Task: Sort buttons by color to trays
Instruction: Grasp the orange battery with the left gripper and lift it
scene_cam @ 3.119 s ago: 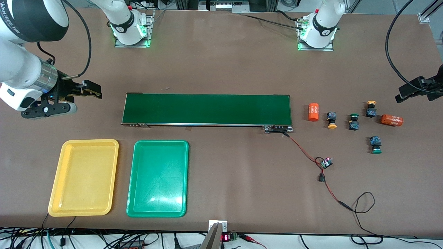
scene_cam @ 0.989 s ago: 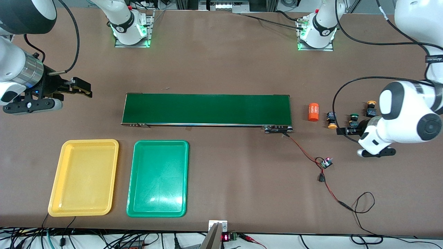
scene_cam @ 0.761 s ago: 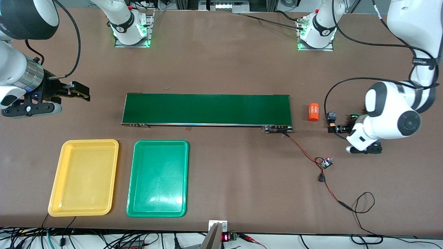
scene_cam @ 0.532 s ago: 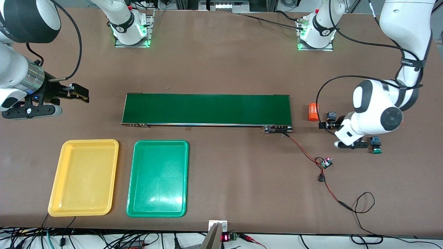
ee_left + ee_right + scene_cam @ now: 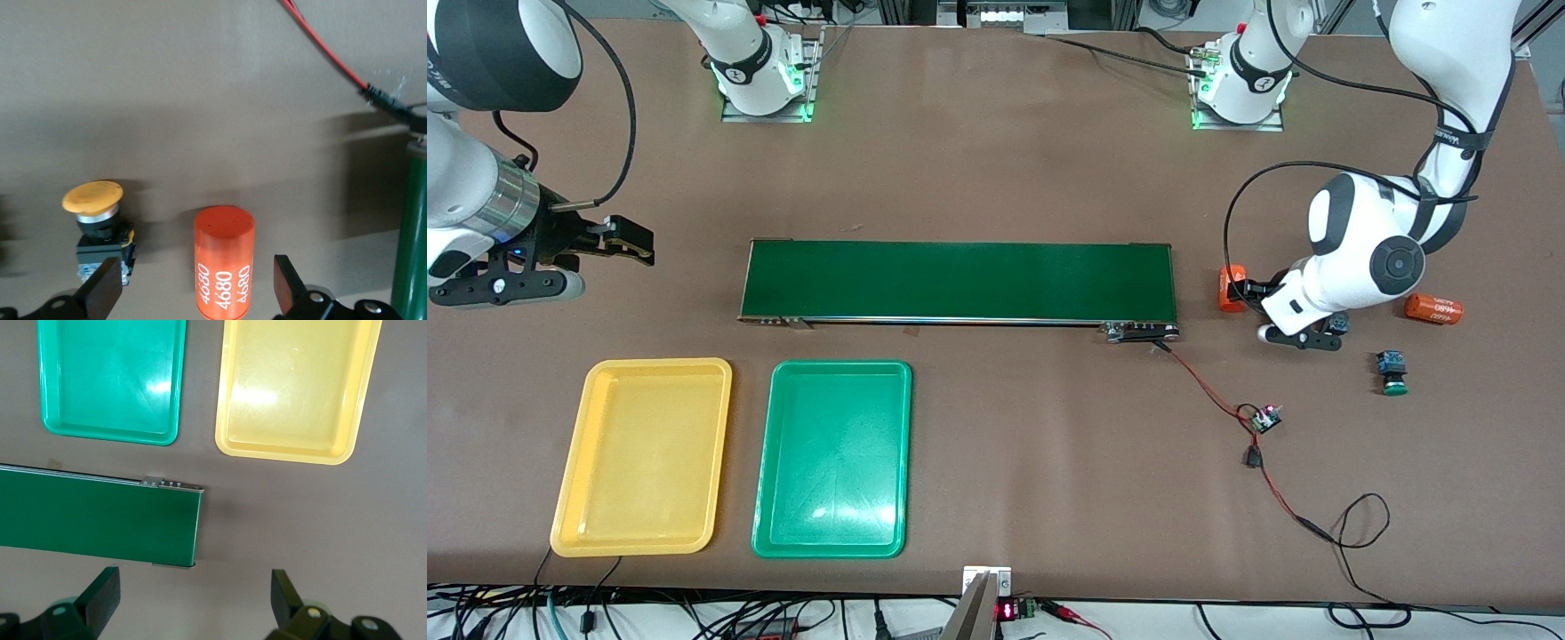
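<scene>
**Op:** At the left arm's end of the table, I have the left gripper [image 5: 195,293] down low with its fingers [image 5: 103,290] spread wide and nothing in them. In the left wrist view they straddle the orange cylinder [image 5: 224,263], not a button.

**Spotter:** Where's your target?

**Op:** The yellow button [image 5: 99,223] lies just beside the cylinder, cap clear of it, next to one fingertip. A green button [image 5: 1392,373] sits apart, nearer the front camera. Both trays, yellow tray [image 5: 656,364] and green tray [image 5: 840,365], are well off toward the right arm's end, past the conveyor belt [image 5: 960,280].

**Spotter:** So how do you take it?

**Op:** I'd slide sideways until the button's block body sits centred between the fingers, then pinch the body, not the round cap, which I judge would slip. I should keep the cylinder outside the span, or it may roll.

**Spotter:** And the other arm?

**Op:** The right gripper [image 5: 630,238] waits, fingers apart, off the belt's end.
</scene>
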